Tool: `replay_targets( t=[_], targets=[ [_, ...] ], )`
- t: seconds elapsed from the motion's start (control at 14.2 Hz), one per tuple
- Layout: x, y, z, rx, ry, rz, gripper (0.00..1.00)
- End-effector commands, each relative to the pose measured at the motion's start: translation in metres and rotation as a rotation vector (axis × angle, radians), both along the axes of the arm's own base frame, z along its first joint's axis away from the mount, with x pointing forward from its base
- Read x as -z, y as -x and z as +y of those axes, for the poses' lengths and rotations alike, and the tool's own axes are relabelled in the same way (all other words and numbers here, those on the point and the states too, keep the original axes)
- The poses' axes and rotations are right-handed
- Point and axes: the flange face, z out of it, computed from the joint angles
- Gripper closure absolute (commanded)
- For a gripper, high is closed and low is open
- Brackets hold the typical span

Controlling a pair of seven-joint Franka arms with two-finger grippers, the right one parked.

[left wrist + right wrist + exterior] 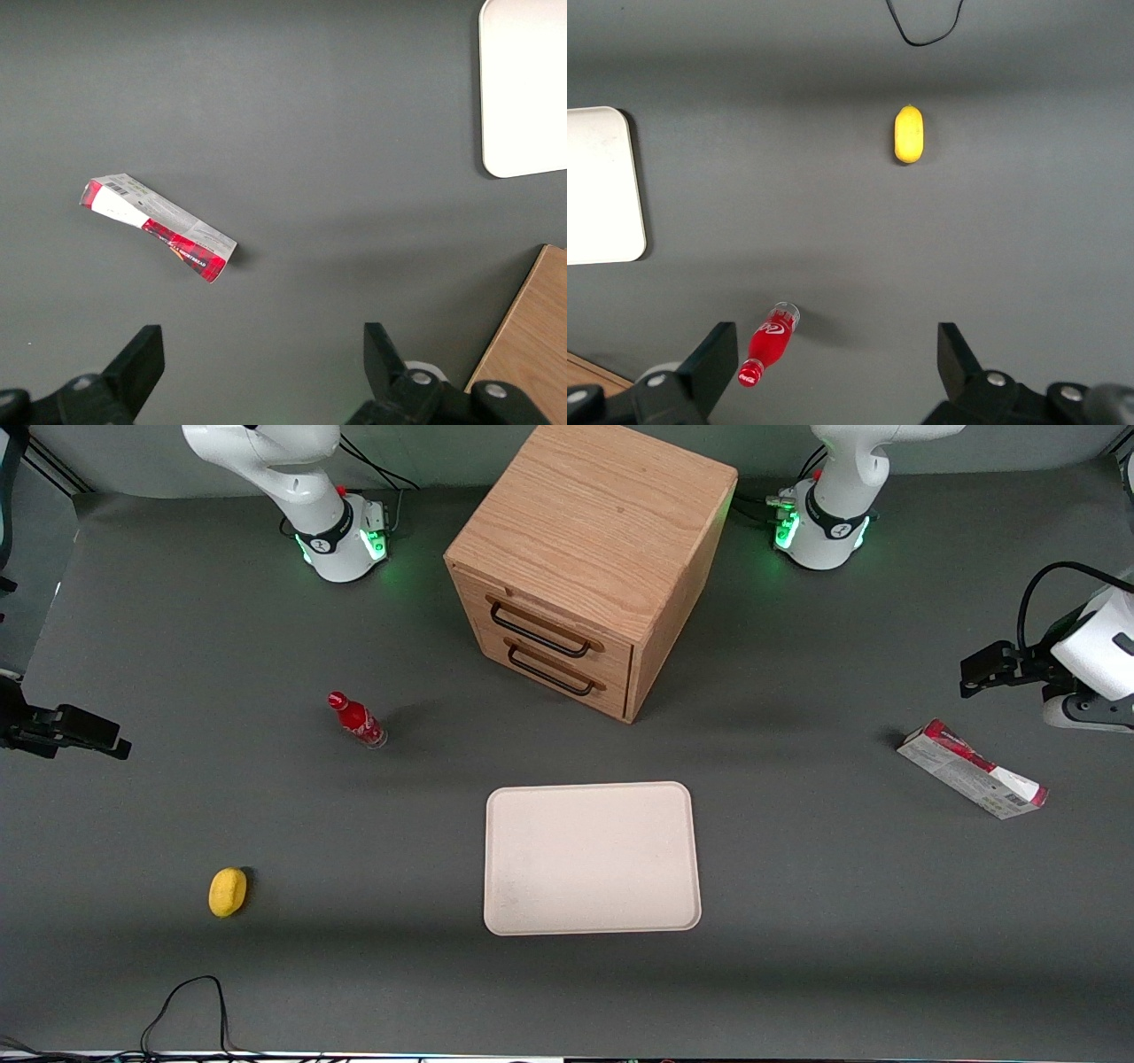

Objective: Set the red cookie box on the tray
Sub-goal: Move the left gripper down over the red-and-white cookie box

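Claw (pixel 257 363) wide open, holding nothing, up above counter (pixel 797 886). Red cookie box (pixel 161 227) flat on counter, below claw and a bit ahead, long side slanted across finger gap. Tray (pixel 592 858) well apart, still bare.

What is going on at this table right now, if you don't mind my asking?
The left arm's gripper hangs open above the table near the red cookie box, holding nothing. The box lies flat on the table toward the working arm's end, well apart from the tray, which has nothing on it. So the box has not yet been picked up.
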Motion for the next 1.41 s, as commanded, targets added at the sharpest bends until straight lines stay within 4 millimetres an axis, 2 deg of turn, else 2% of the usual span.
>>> replay_targets(
  t=[0.0,0.14,0.35,0.71,0.85,1.06,1.2,1.34],
  targets=[
    [-0.008,0.007,0.000,-0.008,0.010,0.003,0.00],
    [-0.005,0.006,0.002,-0.015,0.009,0.010,0.00],
    [0.002,0.005,0.034,-0.053,0.003,0.030,0.00],
    [0.015,0.010,0.128,-0.056,0.003,0.031,0.00],
    [0.023,0.017,0.154,-0.061,-0.005,0.043,0.00],
    [0.034,0.027,0.172,-0.119,-0.002,0.066,0.00],
    [0.036,0.034,0.179,-0.263,-0.011,0.068,0.00],
    [0.038,0.042,0.177,-0.404,-0.026,0.075,0.00]
  ],
)
